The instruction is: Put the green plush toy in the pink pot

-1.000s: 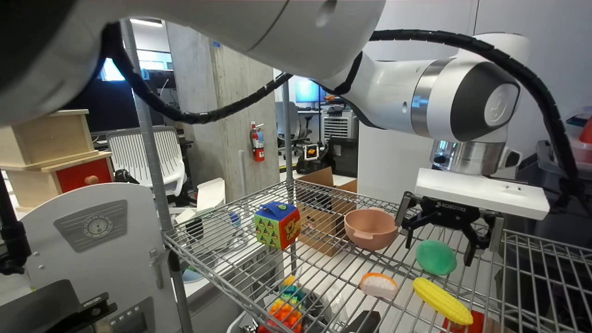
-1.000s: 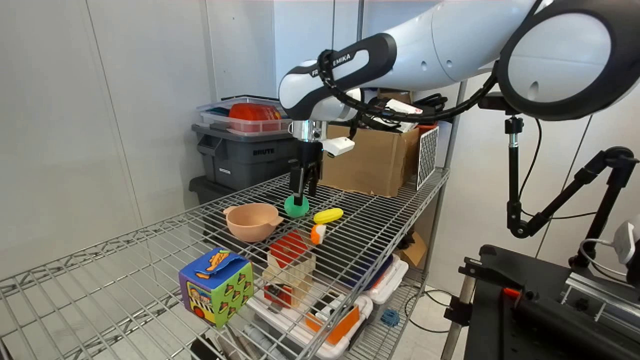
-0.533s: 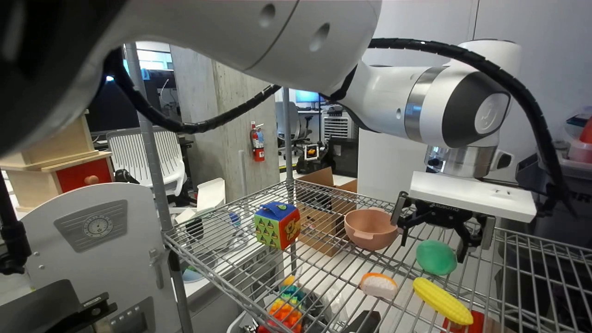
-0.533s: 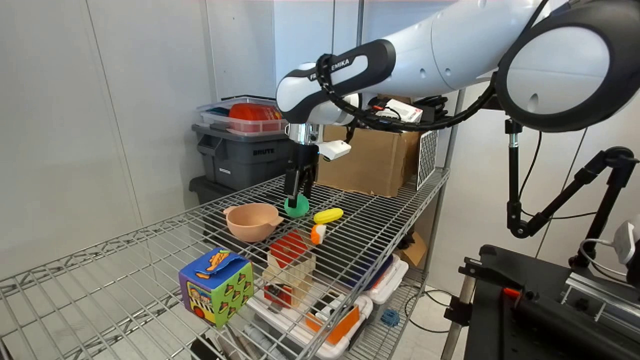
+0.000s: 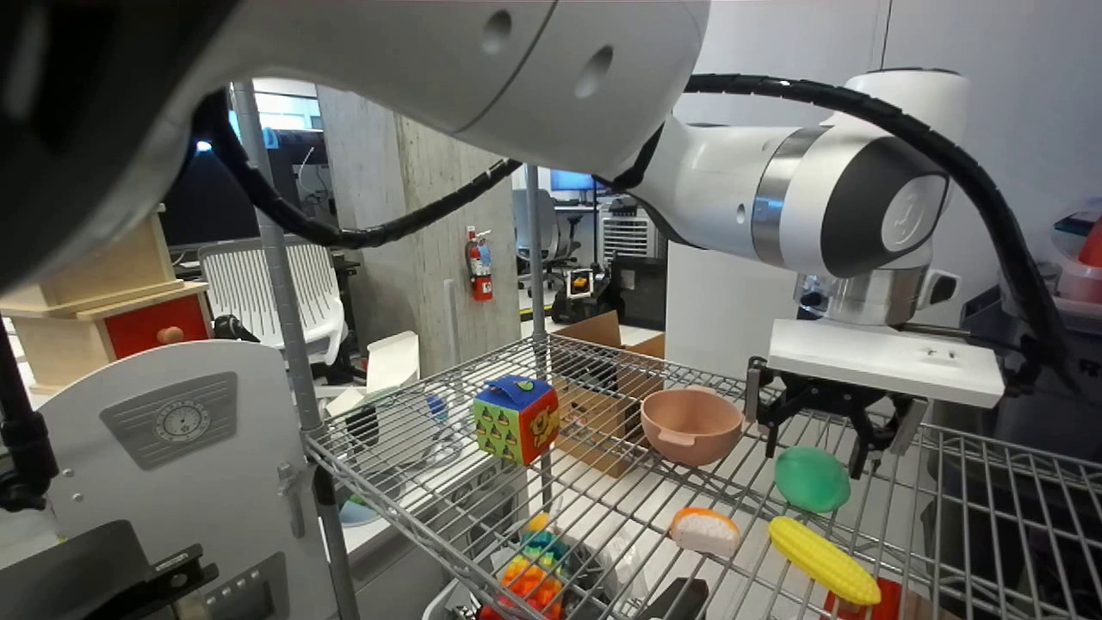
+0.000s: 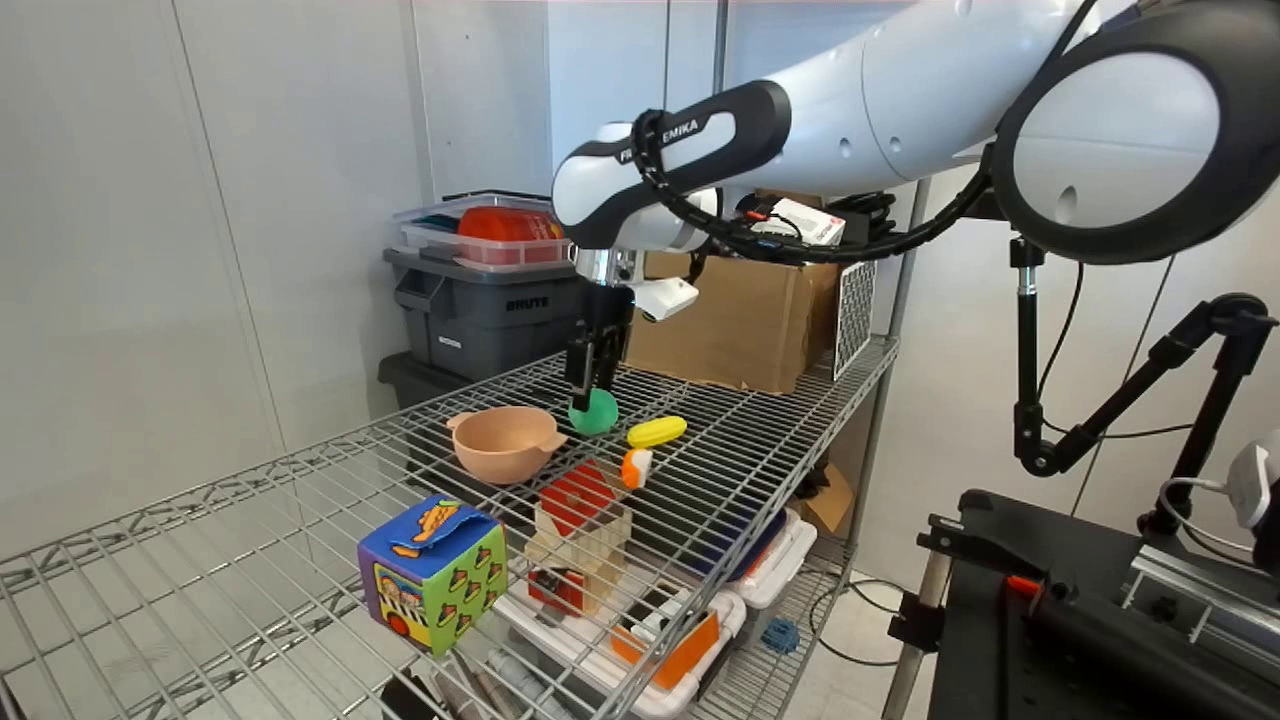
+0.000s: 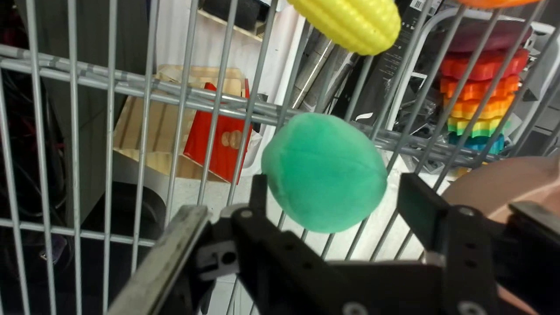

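A: Rough concrete column (image 5: pixel 430 284) behind; nearer, a shelf (image 7: pixel 109 131) of grey metal wire. What lies on it?

B: Toy (image 7: pixel 326 173): green plush, matt, a soft roundish lump. Pot (image 5: pixel 689 452): salmon pink, smooth, bowl-shaped, two tab handles. Corn (image 5: pixel 824 560): yellow, rows of bumps. Slice (image 5: pixel 706 534): pale speckled face, orange rind. Cube (image 5: pixel 516 422): printed sides, blue top.

A: Toy's place?

B: On the wires, near the pot but apart from it; corn near too. Gripper (image 5: pixel 814 463) over it, black, jointed.

A: Fingers (image 7: pixel 420 210)?

B: Wide apart. In the wrist view one stands each side of the toy; whether either touches the plush, I can't tell.

A: What does each view add?

B: Wrist view: a faint seam across the plush, a red panel (image 7: pixel 222 158) under the wires, the pot only as a cut-off curve. In both exterior views: the pot with both handles, and the cube. In an exterior view, a brown carton (image 6: pixel 715 325) standing on the shelf.

A: And how does the toy lie?

B: Barely longer than broad. From the wrist its long axis runs mostly left to right, dipping a little rightward, much as the seam does. Which end is front, I can't tell from here.
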Controlling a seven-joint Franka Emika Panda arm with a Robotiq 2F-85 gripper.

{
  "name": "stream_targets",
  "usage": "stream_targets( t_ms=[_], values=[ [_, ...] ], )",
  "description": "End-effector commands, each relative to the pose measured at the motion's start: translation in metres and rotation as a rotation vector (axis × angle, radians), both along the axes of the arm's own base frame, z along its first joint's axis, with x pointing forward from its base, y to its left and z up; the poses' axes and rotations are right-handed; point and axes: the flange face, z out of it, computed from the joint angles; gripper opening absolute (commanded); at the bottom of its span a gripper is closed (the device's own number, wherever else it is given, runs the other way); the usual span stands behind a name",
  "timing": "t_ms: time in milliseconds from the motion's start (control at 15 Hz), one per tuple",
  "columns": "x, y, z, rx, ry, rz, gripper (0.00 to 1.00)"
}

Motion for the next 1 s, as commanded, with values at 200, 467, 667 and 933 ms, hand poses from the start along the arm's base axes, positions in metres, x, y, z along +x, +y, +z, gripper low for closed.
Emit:
stream_targets(
  t_ms=[200,467,667,933],
  values=[
    [0.004,-0.003,0.003,-0.027,-0.043,0.011,0.24],
    [0.003,-0.005,0.007,-0.029,-0.035,0.004,0.01],
    [0.003,-0.011,0.015,-0.027,-0.042,0.009,0.01],
    [0.006,-0.019,0.034,-0.032,-0.071,0.015,0.03]
  ],
)
